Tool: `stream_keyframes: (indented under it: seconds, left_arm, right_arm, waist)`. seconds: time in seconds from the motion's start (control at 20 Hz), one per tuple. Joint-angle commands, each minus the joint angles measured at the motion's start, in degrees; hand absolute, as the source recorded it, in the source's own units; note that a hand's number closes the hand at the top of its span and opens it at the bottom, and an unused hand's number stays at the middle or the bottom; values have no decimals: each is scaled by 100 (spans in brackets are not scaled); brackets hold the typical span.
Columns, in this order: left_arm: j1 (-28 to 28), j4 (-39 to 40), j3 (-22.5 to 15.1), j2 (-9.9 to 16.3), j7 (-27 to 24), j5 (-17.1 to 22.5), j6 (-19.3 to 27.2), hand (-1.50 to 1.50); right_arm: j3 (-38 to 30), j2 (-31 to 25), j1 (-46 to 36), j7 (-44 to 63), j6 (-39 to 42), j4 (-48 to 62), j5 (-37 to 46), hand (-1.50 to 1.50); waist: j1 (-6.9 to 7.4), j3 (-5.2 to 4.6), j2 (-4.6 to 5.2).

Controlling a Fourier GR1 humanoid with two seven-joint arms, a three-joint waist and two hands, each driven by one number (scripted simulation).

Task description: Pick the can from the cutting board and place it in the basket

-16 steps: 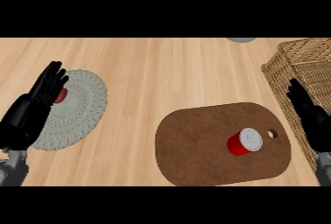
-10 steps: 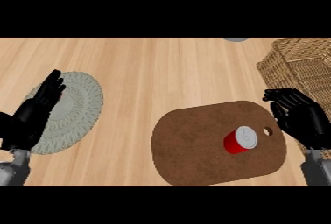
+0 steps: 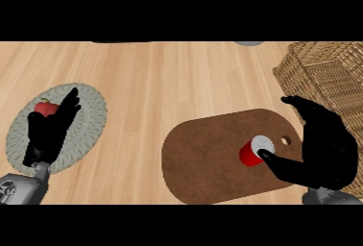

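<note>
Now, head view, the only one I have. Can (image 3: 254, 151): red wall, pale top, upright on the board (image 3: 205, 163), toward its right side, just beside the small hanging hole. Not yet lifted.

Right hand (image 3: 325, 149): beside the can on its right, over the board's right edge. Fingers spread wide and arched, nothing held. Thumb tip lies at the can's near side; touching or just short of it, I cannot tell. Fingers stand off to the far right of the can, apart from it.

Left hand (image 3: 48, 132): open, fingers straight and together, resting over the mat (image 3: 90, 113) at the view's left. Small red fruit (image 3: 45, 107) sits on the mat just left of the fingers, partly behind them. No part in this step.

Basket (image 3: 326, 72): woven, upper right, beyond the board's far right corner, near my right hand.

Handling, my judgement: the can looks rigid and light, smooth-walled, so likely slippery and quick to tip if nudged from one side. Best hold is around the wall at mid-height, thumb on the near side, fingers opposite, closing evenly. Avoid pressing on the top. Carry upright; the path to the basket is short, up and to the right, over the rim.
</note>
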Motion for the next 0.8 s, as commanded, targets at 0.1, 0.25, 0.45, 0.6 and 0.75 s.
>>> stream_keyframes:
  seconds: [0.1, 0.25, 0.45, 0.6, 0.75]
  left_arm:
    - [-157, 158, -17, -56, 133, -148, 128, 0]
    - [-65, 277, 81, -35, 75, -120, 142, 0]
    - [-115, 238, 34, -96, 143, -143, 138, 0]
    - [-76, 201, -8, -134, 122, -200, 149, 0]
    - [-160, 374, -35, -258, 49, -232, 34, 0]
  right_arm:
    - [-337, -1162, 719, 1062, -858, -502, 1579, -150]
    - [-487, -2170, 1138, 1829, -465, -851, 2102, -150]
    - [-706, -3375, 1518, 2695, 746, -1501, 1871, -150]
    - [-916, -4023, 1815, 3101, 1638, -1966, 1290, -150]
    - [-1197, -4188, 2202, 3609, 2013, -2824, 779, -150]
  waist:
    - [-141, -33, -14]
    - [-204, -51, -27]
    - [-142, -37, -25]
    - [-86, -27, -23]
    - [-45, -16, -8]
